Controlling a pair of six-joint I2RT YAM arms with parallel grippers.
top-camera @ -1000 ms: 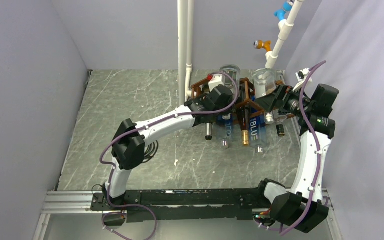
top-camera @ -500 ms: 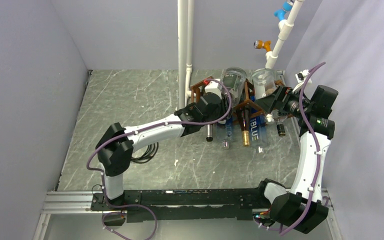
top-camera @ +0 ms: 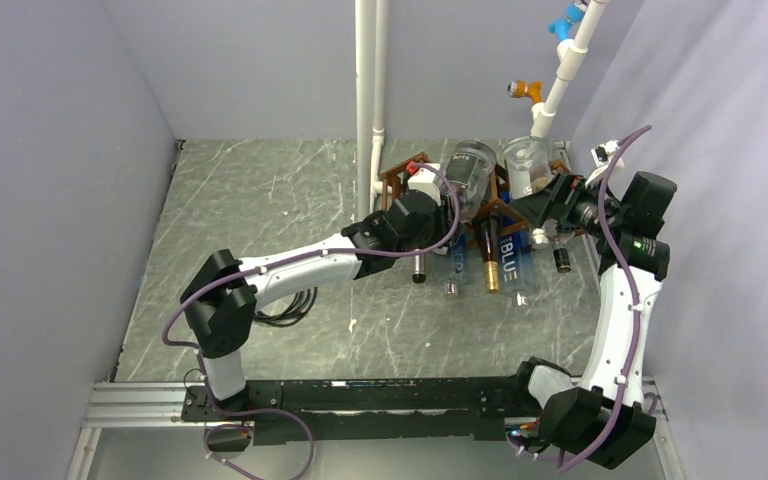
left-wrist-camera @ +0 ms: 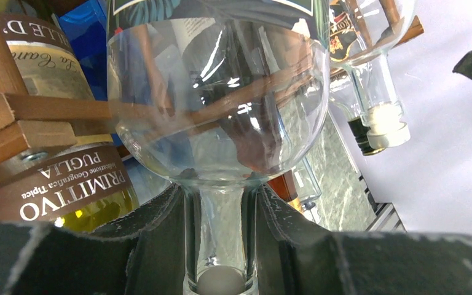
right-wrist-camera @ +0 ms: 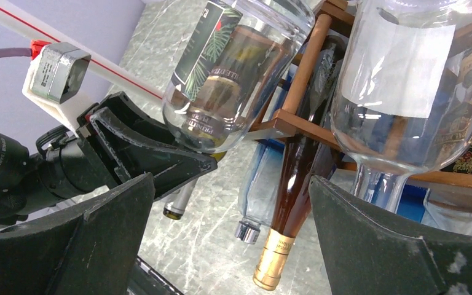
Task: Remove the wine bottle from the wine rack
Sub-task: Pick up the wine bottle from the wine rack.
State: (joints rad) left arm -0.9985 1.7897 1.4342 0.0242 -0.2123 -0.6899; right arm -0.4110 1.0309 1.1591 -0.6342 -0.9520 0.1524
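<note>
The brown wooden wine rack (top-camera: 500,206) stands at the back right of the table, with several bottles in its cells. My left gripper (top-camera: 430,205) is shut on the neck of a clear glass wine bottle (top-camera: 468,172), which tilts up and to the right out of the upper left cell. In the left wrist view the black fingers (left-wrist-camera: 153,236) clamp the neck, under the round shoulder of the clear bottle (left-wrist-camera: 218,92). My right gripper (top-camera: 548,205) is open at the rack's right side. In the right wrist view the clear bottle (right-wrist-camera: 233,74) shows with the rack's bars (right-wrist-camera: 301,80) beside it.
A second clear bottle (top-camera: 526,162) sits in the upper right cell. A brown bottle with a gold cap (top-camera: 487,262), a blue-labelled bottle (top-camera: 513,255) and others lie lower in the rack. A white pipe (top-camera: 371,90) rises just left of the rack. The purple wall is close on the right.
My left arm has moved a little, tilting the clear bottle by its neck at the rack cell. The right arm has barely moved.
</note>
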